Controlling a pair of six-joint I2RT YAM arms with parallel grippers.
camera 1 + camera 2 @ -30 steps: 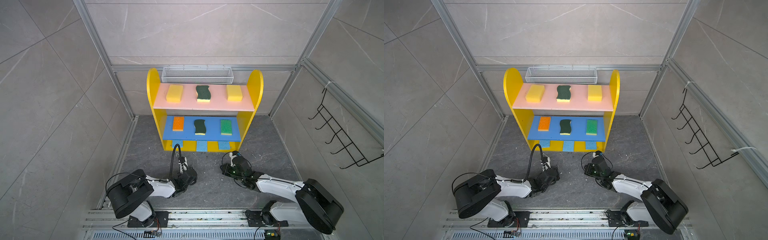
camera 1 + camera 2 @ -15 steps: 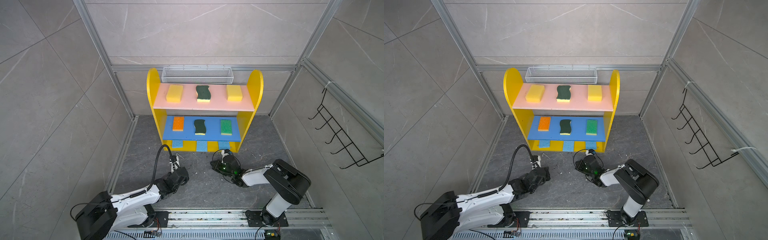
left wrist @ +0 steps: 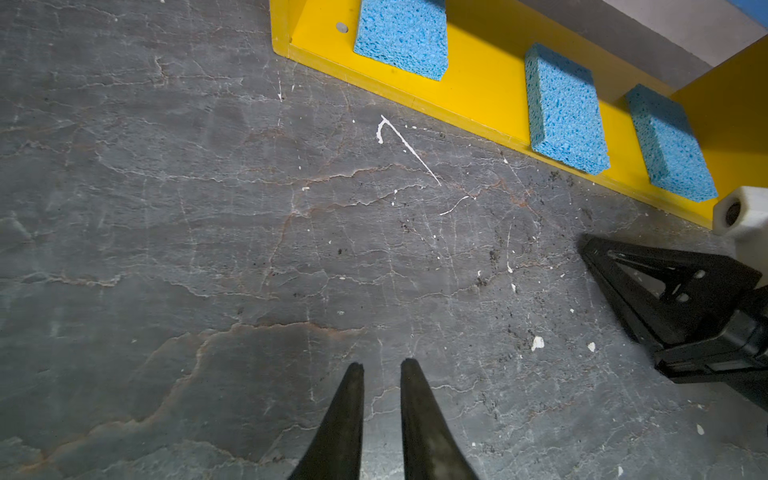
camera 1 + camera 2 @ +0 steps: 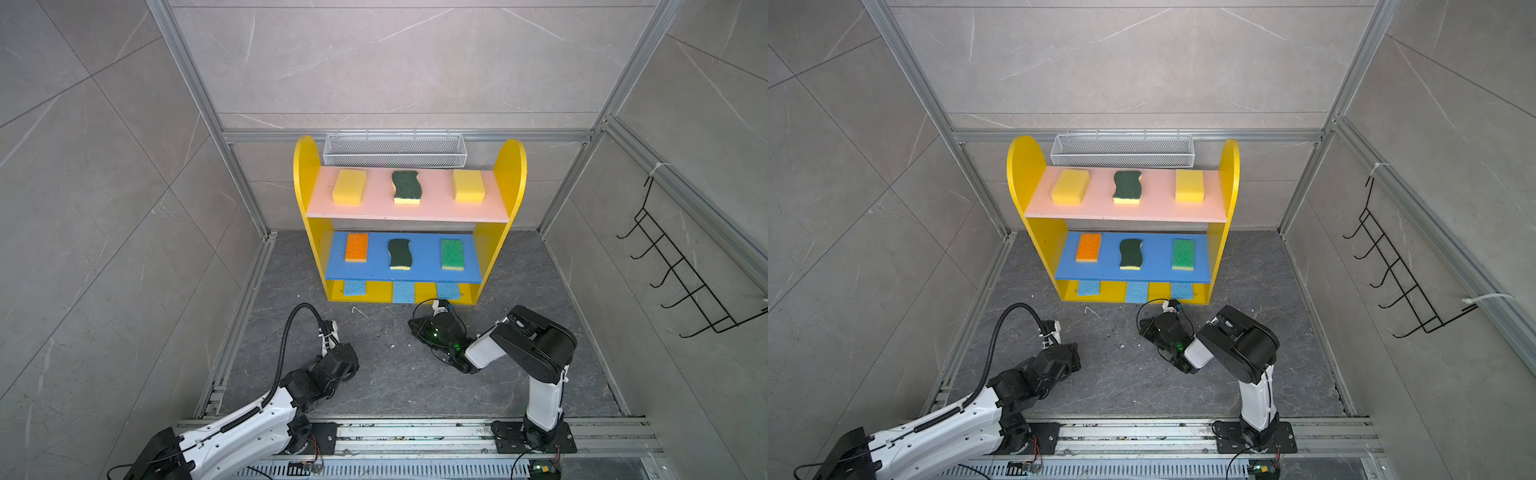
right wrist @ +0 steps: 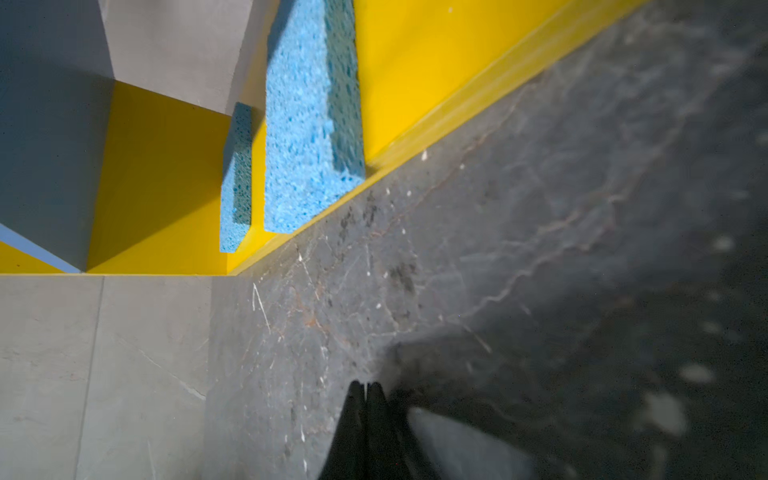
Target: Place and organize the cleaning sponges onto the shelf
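- The left gripper point(image 3: 381, 368) points down at the dark stone floor point(image 3: 208, 249), its fingers part open with a clear gap between them. Nothing is in it.
- The right gripper point(image 5: 365, 386) has its fingers pressed flat against each other, empty. The left wrist view catches it from the side as a closed black wedge, a detail both top views leave buried under arm and cable.
- Only the top views take in the whole shelf point(image 4: 305, 174), standing beyond both grippers. Yellow blocks point(image 4: 349, 186) sit either side of a dark-green scourer point(image 4: 406, 187) on the pink upper board point(image 4: 374, 210). An orange-topped sponge point(image 4: 357, 247), a second scourer point(image 4: 400, 254) and a bright-green-topped sponge point(image 4: 452, 254) sit on the blue lower board point(image 4: 426, 268).
- The three light-blue sponges point(image 3: 561, 108) lie on the yellow base point(image 3: 478, 83) — half hidden under the blue board from above, plain in the left wrist view. They are spaced apart ahead of the left gripper and well clear of it.
- The right wrist view shows just two of them, edge-on, ahead of the right gripper's tips and off to one side — that gripper sits near the base, the left one farther back.
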